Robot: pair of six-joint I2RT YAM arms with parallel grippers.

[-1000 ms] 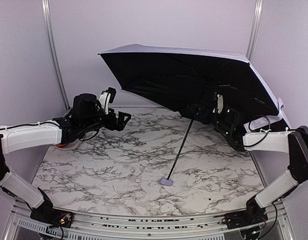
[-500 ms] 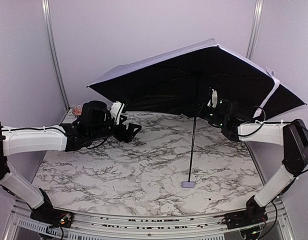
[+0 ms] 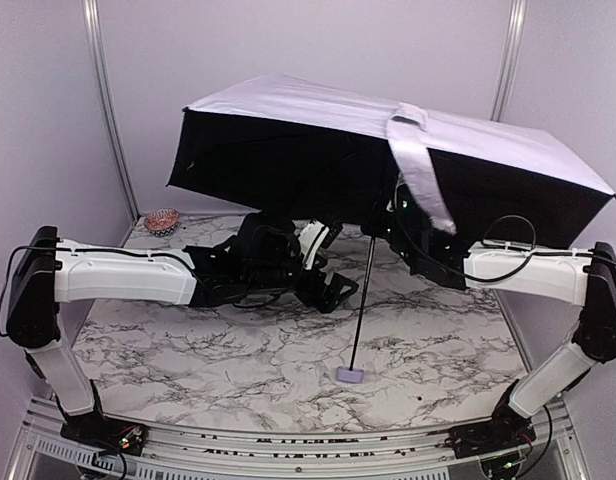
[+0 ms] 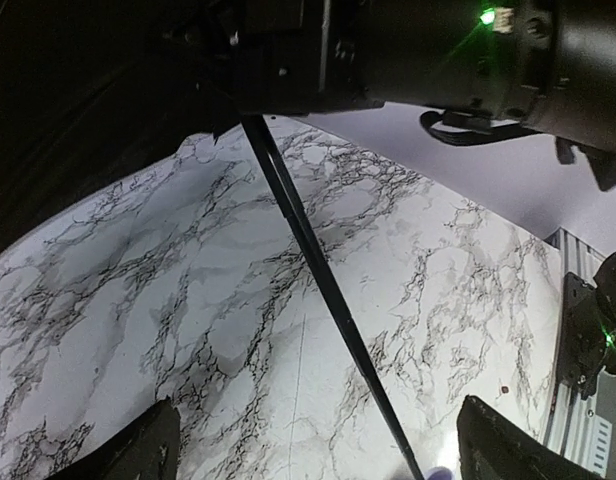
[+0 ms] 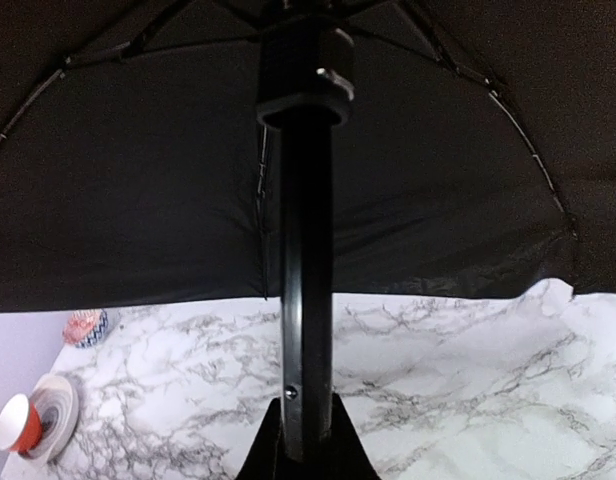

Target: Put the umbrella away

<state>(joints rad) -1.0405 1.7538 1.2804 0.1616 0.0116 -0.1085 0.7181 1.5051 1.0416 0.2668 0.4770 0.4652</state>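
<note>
Small lavender block handle (image 3: 350,375) sits nearest on the white marbled surface (image 3: 188,360), the thin black shaft (image 3: 364,290) of the open lavender-and-black compact umbrella (image 3: 288,110) rises near-upright from it, left fingers (image 3: 333,292) are spread wide just left of the shaft, and right fingers (image 5: 306,450) are clenched on it higher up under the canopy.

From high behind, we look down across the whole table (image 3: 238,370); our two wrist views sit close under the umbrella (image 5: 138,170), both catching its shaft.
</note>
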